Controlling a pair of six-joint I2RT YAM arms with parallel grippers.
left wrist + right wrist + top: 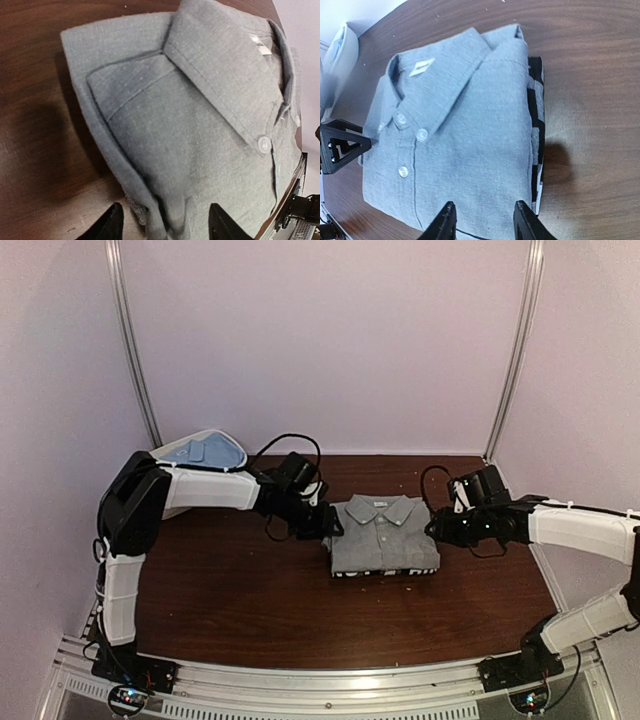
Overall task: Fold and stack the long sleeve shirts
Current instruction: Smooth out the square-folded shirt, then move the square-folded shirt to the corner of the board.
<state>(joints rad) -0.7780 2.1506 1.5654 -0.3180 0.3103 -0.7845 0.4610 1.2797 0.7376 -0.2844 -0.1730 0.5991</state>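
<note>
A folded plain grey shirt, collar toward the back, lies on a folded black-and-white checked shirt whose edge shows along the front. My left gripper is open at the grey shirt's left edge; in the left wrist view its fingers straddle that folded edge. My right gripper is open at the stack's right side; in the right wrist view it hovers over the grey shirt, with the checked shirt's edge beside it. A light blue shirt lies in the tub.
The white plastic tub stands at the back left against the wall and shows in the right wrist view. The brown table ends in a metal rail at the front. Black cables loop behind both wrists.
</note>
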